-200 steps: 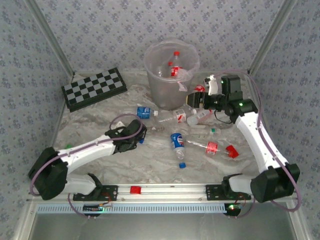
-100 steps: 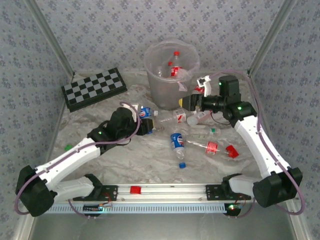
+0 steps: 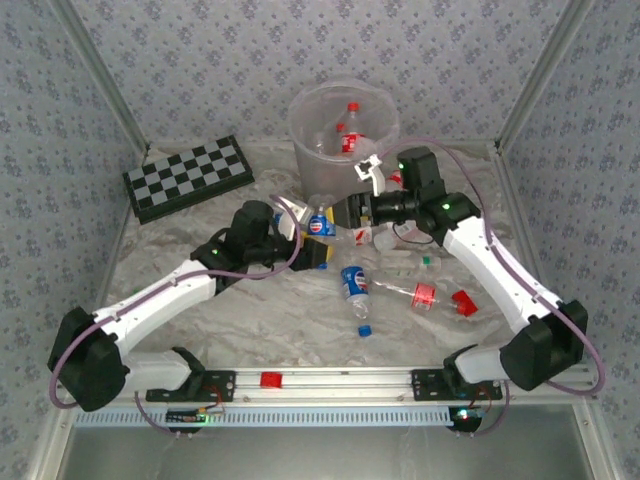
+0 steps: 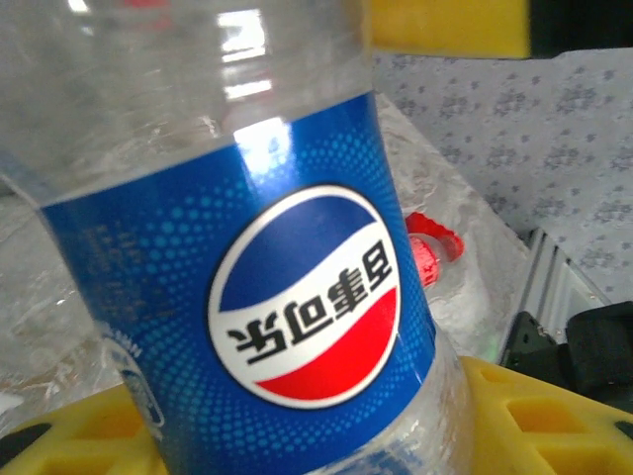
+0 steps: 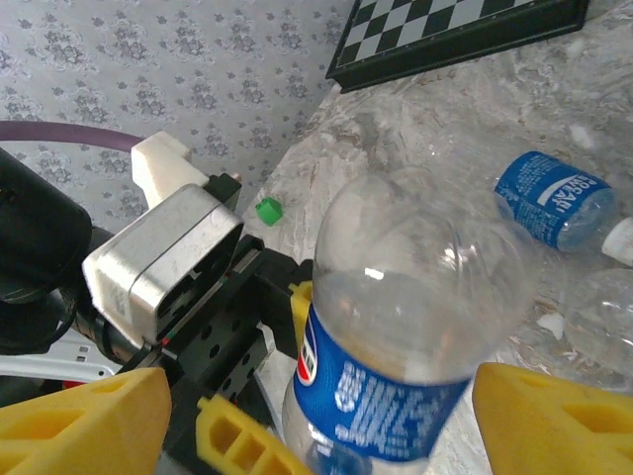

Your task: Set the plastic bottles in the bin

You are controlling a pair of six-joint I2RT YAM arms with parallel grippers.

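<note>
holding a blue-label bottle near the bin, left claw should steady it; right claw gapes open.

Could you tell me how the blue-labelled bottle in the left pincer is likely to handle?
The blue-labelled bottle looks clear and empty, so probably light. Its walls look thin and may dent under the left pincer. The glossy label could be slippery.
</note>
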